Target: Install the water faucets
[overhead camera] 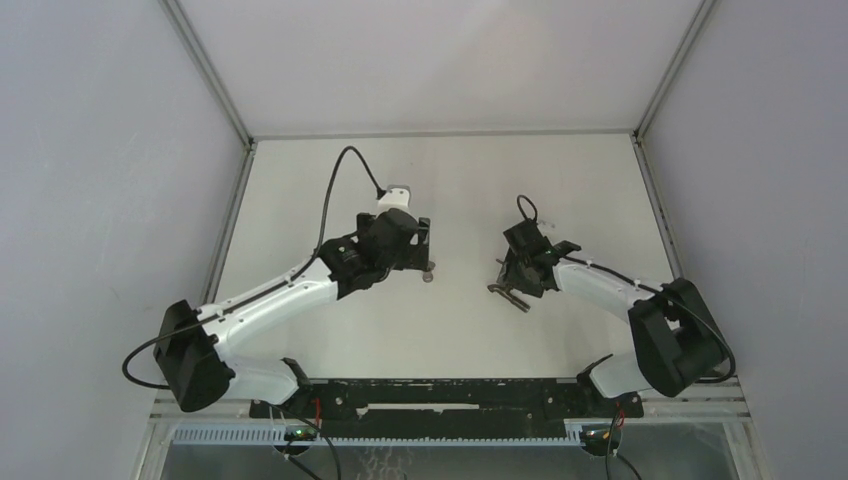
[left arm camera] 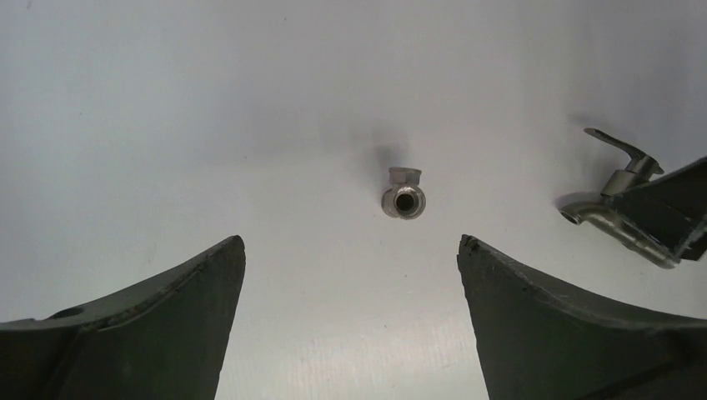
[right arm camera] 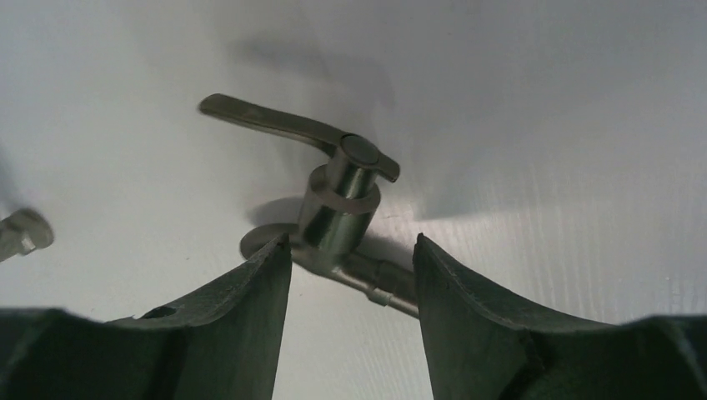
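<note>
My left gripper (overhead camera: pixel 424 256) has its two dark fingers (left arm camera: pixel 196 287) spread wide apart with nothing between them but bare white table (overhead camera: pixel 450 180); the short stubby grey-brown metal fitting (left arm camera: pixel 404 195) lies on that table just ahead of the gap, toward 1 o'clock in my left wrist view, touching neither finger; its dark round bore faces my camera and its hexagonal end points away toward 12 o'clock; seen from above, the fitting (overhead camera: pixel 428 277) sits just beside my left fingertips at their 6 o'clock

My right gripper (right arm camera: pixel 350 247) is lowered over the slim grey-brown metal tap stem with its thin lever handle (right arm camera: pixel 342 200); my fingers (right arm camera: pixel 250 300) stand apart, one on either side of the stem, not clamped; at 3 o'clock a strip of table and the thin tail of the stem show between the tap body and that finger, while at 9 o'clock the fingertip overlaps the body, and I cannot tell whether it touches; the lever sweeps out toward 10 o'clock from the round cap on top of the upright body

From above, the stem (overhead camera: pixel 510 293) lies on the table at 3 o'clock of the fitting, well apart from it; the two parts are not joined; my left wrist view catches the stem (left arm camera: pixel 613 212) at its 3 o'clock edge, partly behind a right finger
</note>
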Action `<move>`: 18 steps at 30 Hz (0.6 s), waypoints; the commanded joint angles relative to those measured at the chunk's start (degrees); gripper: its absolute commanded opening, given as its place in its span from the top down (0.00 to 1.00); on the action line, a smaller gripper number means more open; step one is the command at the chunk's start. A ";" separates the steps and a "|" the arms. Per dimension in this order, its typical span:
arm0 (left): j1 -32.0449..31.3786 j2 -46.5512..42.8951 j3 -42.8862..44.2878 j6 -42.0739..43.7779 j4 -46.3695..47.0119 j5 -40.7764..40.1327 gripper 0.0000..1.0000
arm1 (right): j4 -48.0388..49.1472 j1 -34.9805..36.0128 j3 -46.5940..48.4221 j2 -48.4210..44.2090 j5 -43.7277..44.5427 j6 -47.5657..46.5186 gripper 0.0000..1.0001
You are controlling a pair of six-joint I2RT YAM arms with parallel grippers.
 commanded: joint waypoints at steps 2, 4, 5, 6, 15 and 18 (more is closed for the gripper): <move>1.82 -5.16 0.19 -3.58 -1.38 3.80 0.00 | 2.43 -1.66 -0.42 1.72 -3.10 3.47 0.34; 3.07 -6.66 -0.93 -4.52 -1.22 5.12 0.00 | 3.69 -1.92 -2.22 1.47 -5.72 2.88 0.32; 4.12 -7.56 -1.63 -4.89 -1.06 5.87 0.00 | 4.26 -1.40 -3.19 1.21 -6.77 3.09 0.31; 4.90 -8.28 -1.91 -5.11 -0.76 6.68 0.00 | 4.94 -0.27 -3.81 1.05 -8.00 3.50 0.31; 7.27 -10.88 -1.75 -4.12 -1.37 7.54 0.00 | 10.25 10.38 -0.09 -1.83 -19.19 11.38 0.30; 7.30 -10.84 -2.47 -4.15 -0.72 8.59 0.00 | 4.52 9.29 2.31 -2.41 -11.24 7.54 0.30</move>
